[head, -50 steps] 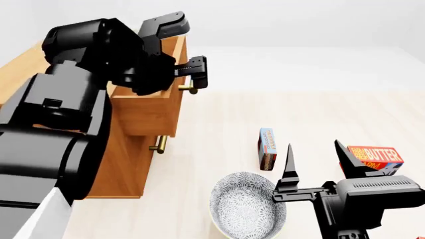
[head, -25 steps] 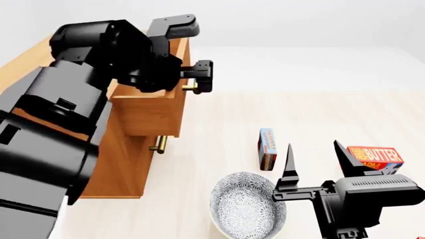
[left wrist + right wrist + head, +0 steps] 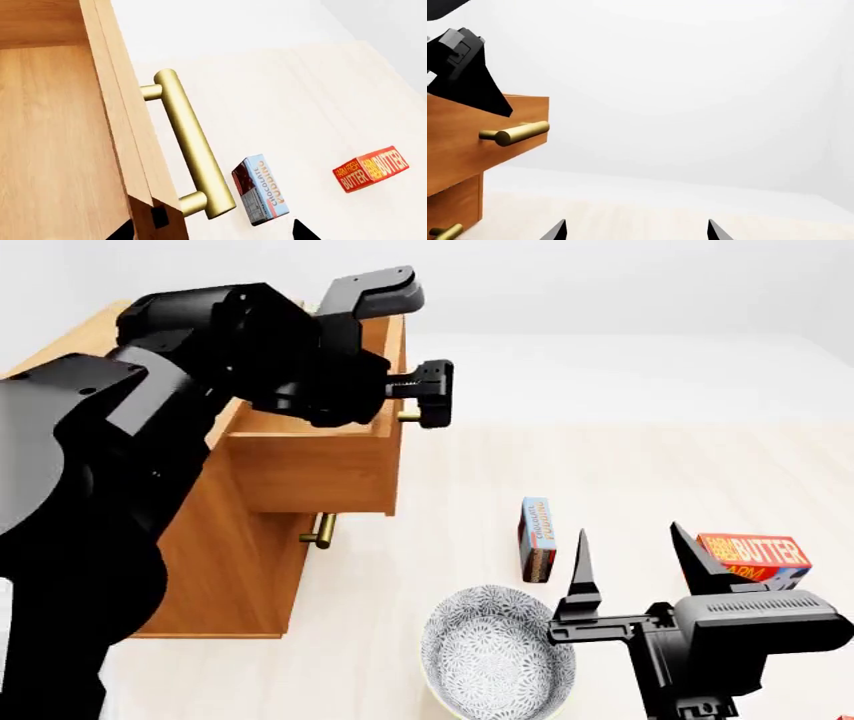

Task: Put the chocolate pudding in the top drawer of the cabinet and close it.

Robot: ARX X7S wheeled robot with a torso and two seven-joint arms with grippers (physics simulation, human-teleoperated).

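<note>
Head view: left gripper [image 3: 424, 400], black, sits at the brass bar handle of the top drawer [image 3: 327, 475], the upper wooden box of the medium-brown two-drawer cabinet [image 3: 227, 570]. Compared with a second ago the drawer front juts visibly further out over the lower drawer, and the arm has travelled out with it, so the pull is working and the drawer is partly open. I can't tell from here whether the fingers are clamped on the bar or just hooked behind it. The chocolate pudding [image 3: 538, 538], a small thin carton with light-blue, red and dark-brown faces, stands on edge on the pale wood floor, well apart from the cabinet, between it and the red-and-yellow butter box [image 3: 755, 558]. It hasn't moved. The patterned grey-white bowl [image 3: 497, 650] lies nearer the robot. Right gripper [image 3: 638, 570] hovers with fingers spread wide, holding nothing, near the butter box.

Left wrist view: brass handle [image 3: 190, 145] close up, bare drawer interior [image 3: 53, 150] exposed and nothing in it. Pudding [image 3: 261, 190] and butter box [image 3: 371, 168] visible on the floor beyond. Finger state not readable here either.

Right wrist view: drawer front [image 3: 474, 145] with handle [image 3: 514, 133] protruding past the cabinet body; own fingertips apart.

Judgement: opening looks nearly sufficient; the pudding pick is next, likely for the right arm.
</note>
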